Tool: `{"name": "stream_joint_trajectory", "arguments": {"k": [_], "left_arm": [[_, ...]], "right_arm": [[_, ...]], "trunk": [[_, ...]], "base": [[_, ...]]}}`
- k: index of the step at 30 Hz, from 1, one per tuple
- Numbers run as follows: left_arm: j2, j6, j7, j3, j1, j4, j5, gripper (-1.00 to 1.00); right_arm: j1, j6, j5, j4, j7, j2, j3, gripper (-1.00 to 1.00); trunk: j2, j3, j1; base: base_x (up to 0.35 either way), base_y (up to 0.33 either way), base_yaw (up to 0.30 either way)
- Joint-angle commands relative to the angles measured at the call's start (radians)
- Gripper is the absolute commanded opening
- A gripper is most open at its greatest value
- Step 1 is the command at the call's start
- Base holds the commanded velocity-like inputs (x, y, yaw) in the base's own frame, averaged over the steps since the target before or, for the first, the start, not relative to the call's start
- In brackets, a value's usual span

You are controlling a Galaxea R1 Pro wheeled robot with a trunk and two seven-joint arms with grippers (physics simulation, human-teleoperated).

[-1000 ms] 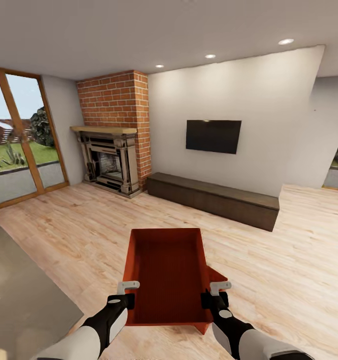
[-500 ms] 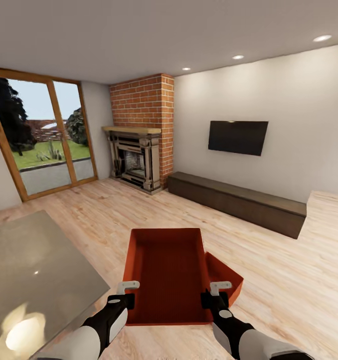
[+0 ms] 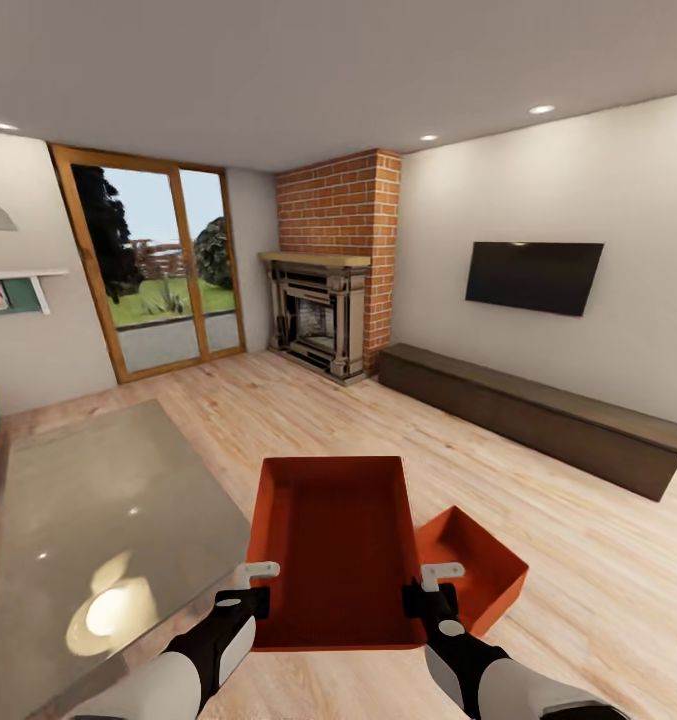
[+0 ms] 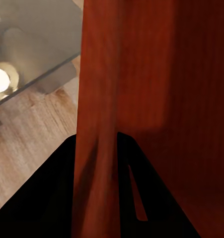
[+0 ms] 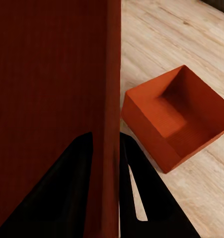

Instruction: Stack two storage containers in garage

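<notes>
Colours: two plain orange-red open-top bins, held one, other on floor; pale wood-plank floor w/ streaky grain; red brick fireplace column, pale mortar lines; black flat wall TV; dark-brown long low cabinet; glossy grey tabletop; orange-brown wood door frame

A home living room: a brick fireplace stands in the corner, a black TV hangs on the white wall above a long low dark-brown cabinet, pale wood planks cover the floor, and tall wood-framed glass doors look onto a garden.
</notes>
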Motion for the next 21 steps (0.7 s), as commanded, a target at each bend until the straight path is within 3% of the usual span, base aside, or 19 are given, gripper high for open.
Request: {"name": "stream_joint_trajectory", "arguments": {"k": [1, 21], "left_arm": [[-0.002, 0.006, 0.007, 0.033, 0.000, -0.002, 0.027, -1.00], [0.003, -0.014, -0.008, 0.031, 0.000, 0.012, 0.025, -1.00]], "right_arm": [[0.000, -0.005, -0.007, 0.000, -0.011, 0.000, -0.012, -1.00], [0.000, -0.005, -0.010, 0.002, -0.011, 0.000, -0.012, -1.00]], "trunk": [[-0.001, 0.000, 0.000], [-0.001, 0.000, 0.000]], "base": [[-0.015, 0.000, 0.300], [-0.001, 0.000, 0.300]]}}
